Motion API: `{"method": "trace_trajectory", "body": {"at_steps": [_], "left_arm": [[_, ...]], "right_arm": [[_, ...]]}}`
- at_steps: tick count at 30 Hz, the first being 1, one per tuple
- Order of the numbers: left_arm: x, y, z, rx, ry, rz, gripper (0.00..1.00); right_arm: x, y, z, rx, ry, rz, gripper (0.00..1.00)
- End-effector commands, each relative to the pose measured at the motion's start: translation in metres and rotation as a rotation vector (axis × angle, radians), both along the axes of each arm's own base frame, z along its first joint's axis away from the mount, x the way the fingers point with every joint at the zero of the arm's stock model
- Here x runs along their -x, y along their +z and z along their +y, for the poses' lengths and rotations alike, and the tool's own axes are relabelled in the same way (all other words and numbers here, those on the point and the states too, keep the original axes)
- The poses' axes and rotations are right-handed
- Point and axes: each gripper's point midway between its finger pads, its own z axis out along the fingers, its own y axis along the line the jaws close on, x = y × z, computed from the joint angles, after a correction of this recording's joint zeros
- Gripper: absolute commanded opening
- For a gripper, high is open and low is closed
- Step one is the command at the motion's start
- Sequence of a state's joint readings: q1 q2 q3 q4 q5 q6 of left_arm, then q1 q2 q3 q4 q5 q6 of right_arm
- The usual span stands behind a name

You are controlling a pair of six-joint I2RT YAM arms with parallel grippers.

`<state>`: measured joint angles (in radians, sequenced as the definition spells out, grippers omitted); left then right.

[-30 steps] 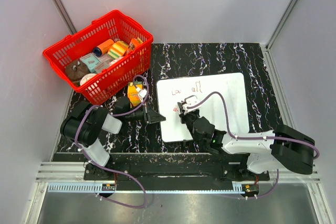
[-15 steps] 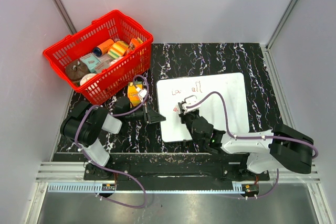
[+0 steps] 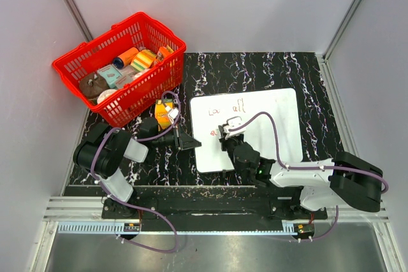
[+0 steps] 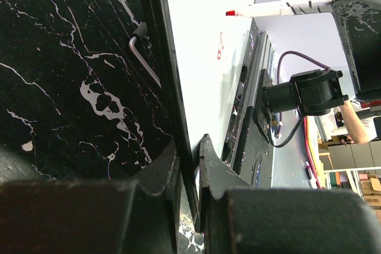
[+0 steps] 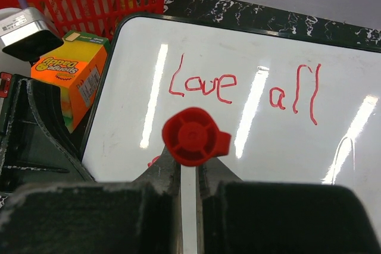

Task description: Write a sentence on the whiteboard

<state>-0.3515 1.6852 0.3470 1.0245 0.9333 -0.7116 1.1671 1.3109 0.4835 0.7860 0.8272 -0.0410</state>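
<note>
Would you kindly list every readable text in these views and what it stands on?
"Love all": red sentence handwritten on the whiteboard.
Second line under it: hidden behind the pen, unreadable.
Orange box: upside-down print, apparently "Popped".
Items in red basket: labels too small.

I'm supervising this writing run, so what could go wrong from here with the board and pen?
The left pincer pinches only the thin rim of the whiteboard; writing pressure might shift it. The right pincer and pen hide the second line from its wrist camera, so new strokes may crowd the sentence.
</note>
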Motion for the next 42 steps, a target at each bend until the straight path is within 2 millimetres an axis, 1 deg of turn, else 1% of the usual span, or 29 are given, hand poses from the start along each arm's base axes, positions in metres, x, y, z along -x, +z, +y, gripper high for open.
{"method": "trace_trajectory", "body": {"at_steps": [1,5,7,15,23,32,35,37,38,40,42], "left_arm": [[-0.005,-0.037,0.007,-0.139,0.034,-0.077,0.00],[-0.005,-0.037,0.007,-0.138,0.036,-0.077,0.00],[-0.004,-0.037,0.007,-0.139,0.034,-0.076,0.00],[-0.005,-0.037,0.007,-0.138,0.036,-0.077,0.00],[-0.004,-0.037,0.007,-0.139,0.034,-0.076,0.00],[-0.004,-0.037,0.007,-0.139,0.034,-0.077,0.00],[-0.004,-0.037,0.007,-0.140,0.035,-0.078,0.00],[-0.004,-0.037,0.007,-0.140,0.036,-0.079,0.00],[-0.004,-0.037,0.007,-0.140,0.035,-0.079,0.00],[-0.005,-0.036,0.007,-0.141,0.041,-0.080,0.00],[-0.005,-0.035,0.007,-0.139,0.041,-0.084,0.00]], "right_arm": [[-0.001,0.000,-0.005,-0.021,-0.039,0.014,0.00],[0.000,-0.002,-0.007,-0.003,-0.042,0.021,0.00],[0.002,0.000,-0.008,-0.032,-0.040,0.032,0.00],[0.006,-0.006,-0.013,-0.027,-0.034,0.065,0.00],[0.010,-0.016,-0.014,-0.023,-0.022,0.095,0.00],[0.012,-0.018,-0.014,-0.028,-0.013,0.109,0.00],[0.012,-0.009,-0.015,-0.044,-0.008,0.096,0.00],[0.015,0.008,-0.015,-0.084,0.016,0.076,0.00],[0.017,0.018,-0.011,-0.111,0.042,0.065,0.00],[0.018,0.048,-0.010,-0.166,0.067,0.025,0.00],[0.019,0.068,-0.006,-0.191,0.106,0.000,0.00]]}}
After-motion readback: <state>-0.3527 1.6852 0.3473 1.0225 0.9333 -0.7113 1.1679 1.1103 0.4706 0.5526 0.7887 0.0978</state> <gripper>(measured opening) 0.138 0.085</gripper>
